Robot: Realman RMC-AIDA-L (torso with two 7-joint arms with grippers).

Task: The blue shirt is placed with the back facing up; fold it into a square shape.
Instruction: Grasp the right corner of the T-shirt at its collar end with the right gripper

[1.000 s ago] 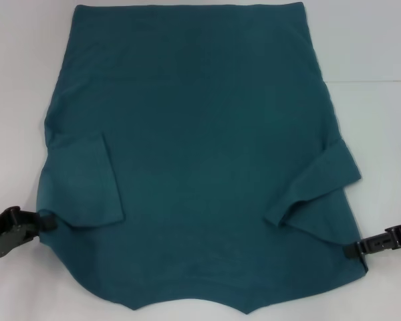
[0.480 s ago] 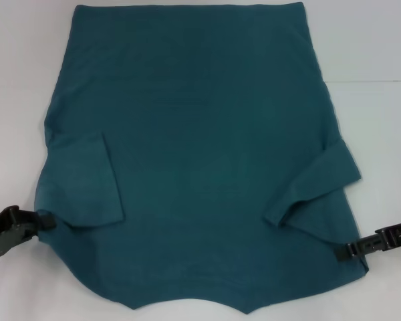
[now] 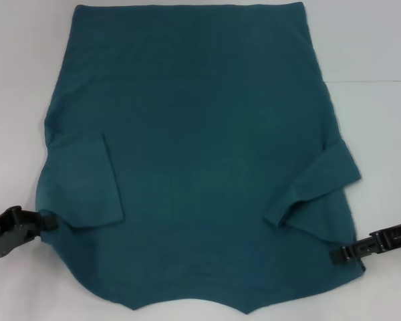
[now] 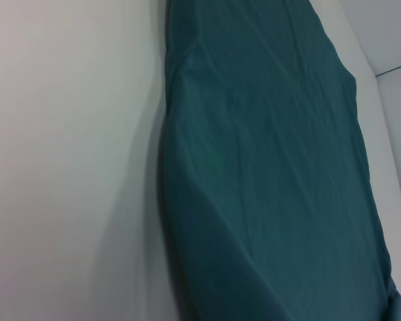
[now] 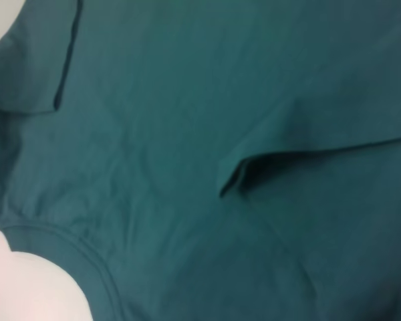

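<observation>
Soft plain blue shirt point(image 3: 200, 154) lies flat, sleeves folded inward.

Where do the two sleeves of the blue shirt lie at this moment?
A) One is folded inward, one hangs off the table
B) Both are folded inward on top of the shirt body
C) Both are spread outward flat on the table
B: in the head view, both sleeves of the blue shirt lie folded inward on its body.

Soft matt cloth blue shirt point(image 3: 200, 134) on smooth white table point(image 3: 374, 53).
</observation>
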